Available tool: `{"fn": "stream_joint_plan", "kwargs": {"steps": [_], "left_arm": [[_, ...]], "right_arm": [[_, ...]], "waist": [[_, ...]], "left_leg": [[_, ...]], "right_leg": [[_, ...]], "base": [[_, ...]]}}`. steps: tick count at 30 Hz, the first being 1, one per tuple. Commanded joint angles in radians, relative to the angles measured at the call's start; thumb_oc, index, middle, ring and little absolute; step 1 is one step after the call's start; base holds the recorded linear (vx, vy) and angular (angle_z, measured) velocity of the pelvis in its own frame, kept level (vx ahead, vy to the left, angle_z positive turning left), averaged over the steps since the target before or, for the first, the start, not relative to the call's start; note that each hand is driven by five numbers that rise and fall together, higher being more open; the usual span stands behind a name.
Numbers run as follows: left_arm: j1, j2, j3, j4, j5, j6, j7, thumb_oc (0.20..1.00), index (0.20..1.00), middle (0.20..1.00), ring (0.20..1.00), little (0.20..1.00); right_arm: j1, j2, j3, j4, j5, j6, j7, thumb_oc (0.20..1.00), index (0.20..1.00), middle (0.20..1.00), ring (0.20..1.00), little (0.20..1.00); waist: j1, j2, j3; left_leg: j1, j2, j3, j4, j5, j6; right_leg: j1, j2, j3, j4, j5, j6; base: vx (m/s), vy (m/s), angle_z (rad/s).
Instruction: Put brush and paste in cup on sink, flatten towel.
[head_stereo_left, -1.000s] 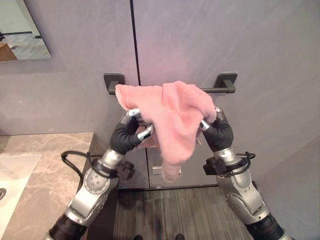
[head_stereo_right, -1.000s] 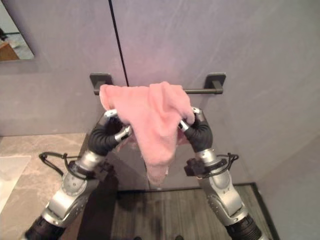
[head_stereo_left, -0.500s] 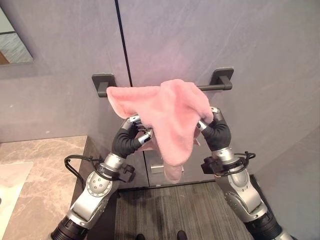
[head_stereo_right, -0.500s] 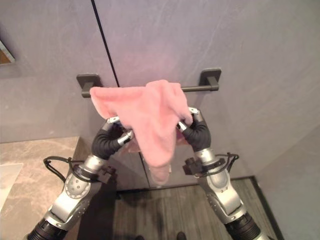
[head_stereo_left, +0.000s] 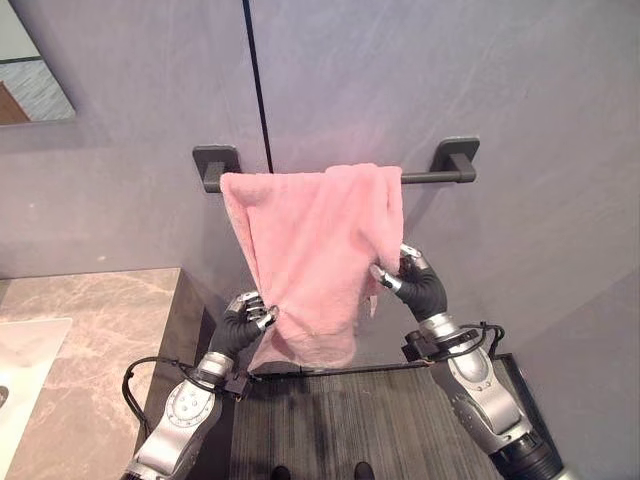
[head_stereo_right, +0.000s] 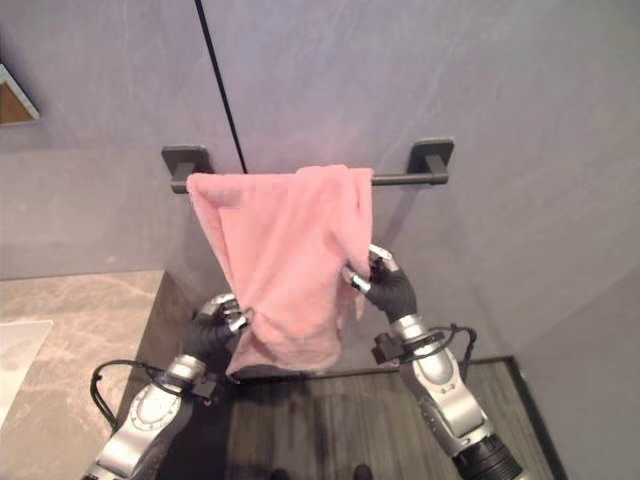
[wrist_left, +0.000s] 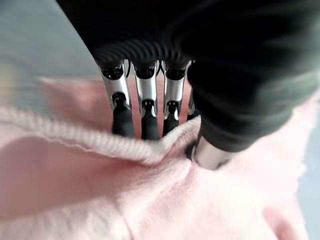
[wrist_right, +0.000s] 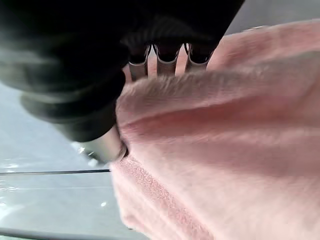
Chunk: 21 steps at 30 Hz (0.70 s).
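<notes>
In the left eye view a pink towel (head_stereo_left: 312, 255) hangs over a dark wall bar (head_stereo_left: 440, 177) in the upper middle of the frame, spread from the bar's left bracket to a little past its middle. The left arm rises from the lower left, and the left hand (head_stereo_left: 243, 320) has its fingers curled on the towel's lower left corner, just left of centre. The right arm comes up from the lower right; the right hand (head_stereo_left: 412, 284) pinches the towel's right edge right of centre, higher than the left hand. A marble counter (head_stereo_left: 95, 330) fills the lower left, with the pale edge of a sink (head_stereo_left: 18, 370) at the frame's left border.

The right eye view shows the same: the towel draped on the bar, each hand gripping its own side of the cloth.

In the left wrist view, the fingers (wrist_left: 121, 107) reach behind a folded towel edge at mid-frame while the thumb presses the front, pinching the cloth.

In the right wrist view, the fingers (wrist_right: 139, 68) at the upper middle go behind the towel and the thumb closes on its near edge at left centre.
</notes>
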<state>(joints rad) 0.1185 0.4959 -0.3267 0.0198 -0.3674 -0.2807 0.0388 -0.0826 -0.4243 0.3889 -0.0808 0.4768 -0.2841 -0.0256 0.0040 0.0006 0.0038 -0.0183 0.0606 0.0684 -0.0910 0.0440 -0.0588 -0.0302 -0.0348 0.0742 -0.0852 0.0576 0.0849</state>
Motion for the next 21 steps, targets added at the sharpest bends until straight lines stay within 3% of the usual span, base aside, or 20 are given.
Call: {"fn": "stream_joint_plan", "kwargs": {"steps": [1,9,16,21], "left_arm": [[-0.051,0.006,0.006,0.050,0.067,-0.024,-0.005,1.000,1.000,1.000,1.000,1.000],[-0.053,0.000,-0.010,0.223,0.190,-0.003,-0.016,1.000,1.000,1.000,1.000,1.000],[0.051,0.059,0.135,0.181,0.256,-0.034,0.001,1.000,1.000,1.000,1.000,1.000],[0.121,0.177,0.322,-0.043,0.477,-0.123,0.145,1.000,1.000,1.000,1.000,1.000]], "right_arm": [[-0.014,0.018,-0.017,-0.002,-0.009,-0.027,0.008,1.000,1.000,1.000,1.000,1.000],[0.012,0.007,-0.042,0.160,-0.148,-0.012,-0.029,1.000,1.000,1.000,1.000,1.000],[0.134,-0.069,-0.218,0.081,-0.292,-0.048,-0.060,1.000,1.000,1.000,1.000,1.000],[0.204,-0.167,-0.369,-0.132,-0.519,-0.131,-0.148,1.000,1.000,1.000,1.000,1.000]], "waist": [[0.019,-0.036,-0.024],[0.011,-0.024,-0.030],[0.001,-0.012,-0.039],[0.001,-0.014,-0.044]], "left_leg": [[0.051,-0.034,0.017,0.004,-0.050,0.007],[0.047,-0.034,0.019,0.004,-0.046,0.006],[0.051,-0.036,0.020,0.004,-0.046,0.005],[0.044,-0.040,0.017,0.004,-0.037,0.003]], "right_leg": [[-0.012,-0.036,-0.042,0.005,0.036,0.053],[-0.018,-0.036,-0.042,0.007,0.040,0.054],[-0.013,-0.041,-0.044,0.010,0.041,0.057],[-0.020,-0.046,-0.047,0.010,0.053,0.063]], "base": [[0.00,0.000,0.00],[0.00,0.000,0.00],[-0.01,-0.001,0.00],[-0.01,0.002,0.02]]}}
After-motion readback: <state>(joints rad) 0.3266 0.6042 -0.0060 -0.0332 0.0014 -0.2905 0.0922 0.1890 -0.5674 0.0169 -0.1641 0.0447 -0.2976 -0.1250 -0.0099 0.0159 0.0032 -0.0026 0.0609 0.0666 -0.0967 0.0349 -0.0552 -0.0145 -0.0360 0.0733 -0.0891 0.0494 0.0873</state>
